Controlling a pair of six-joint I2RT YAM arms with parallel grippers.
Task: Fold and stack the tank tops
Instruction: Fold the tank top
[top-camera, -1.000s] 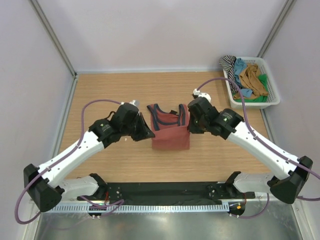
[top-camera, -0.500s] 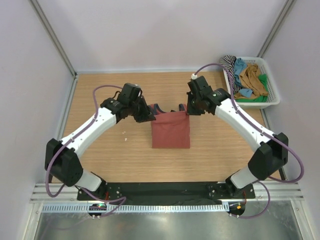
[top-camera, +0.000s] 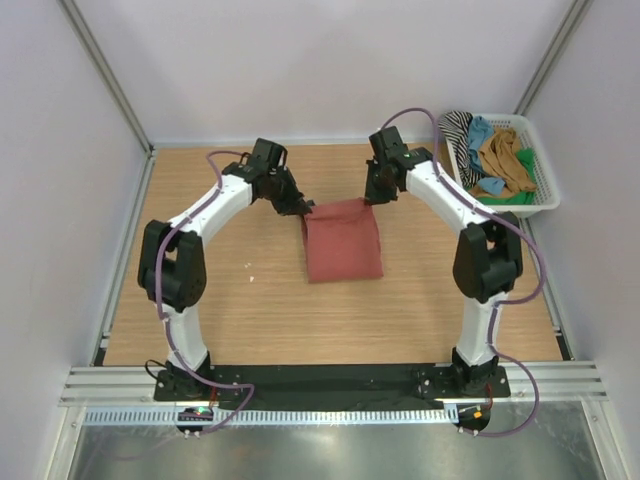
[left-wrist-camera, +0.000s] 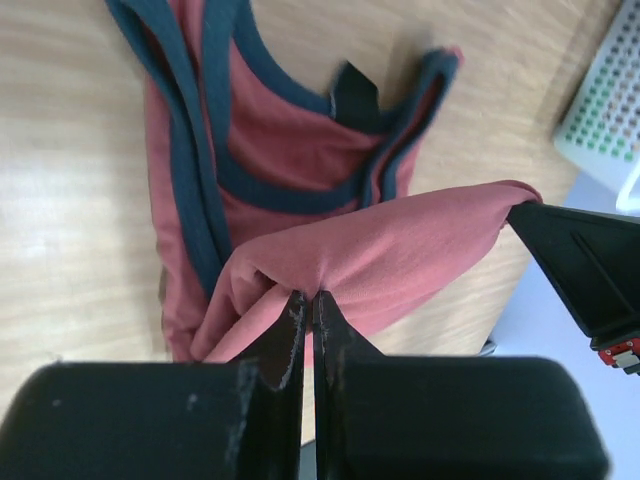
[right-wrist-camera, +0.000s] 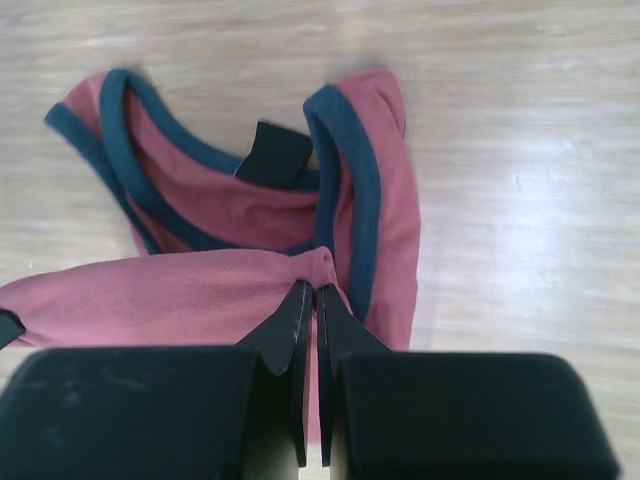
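Standing outstretched far forward, both sides | left tool (left-wrist-camera: 308, 300) pinches rust-red tank top (top-camera: 343, 245) | right tool (right-wrist-camera: 313, 292) pinches it too

A rust-red cloth tank top with navy trim (top-camera: 342, 240) is being folded in half at the middle of the wooden table (top-camera: 230, 300). Its plain lower part is raised at two corners and drawn taut above the navy-edged straps and neckline. These lie flat on the wood, with a black neck label (right-wrist-camera: 272, 155) showing. From above, only plain red cloth is visible. Well apart, at the far right, a white plastic basket (top-camera: 503, 209) holds a loose heap: a black-and-white striped tank top (top-camera: 458, 125), a blue tank top (top-camera: 480, 133), an ochre-brown tank top (top-camera: 505, 155) and a green tank top (top-camera: 520, 195) at the near end.
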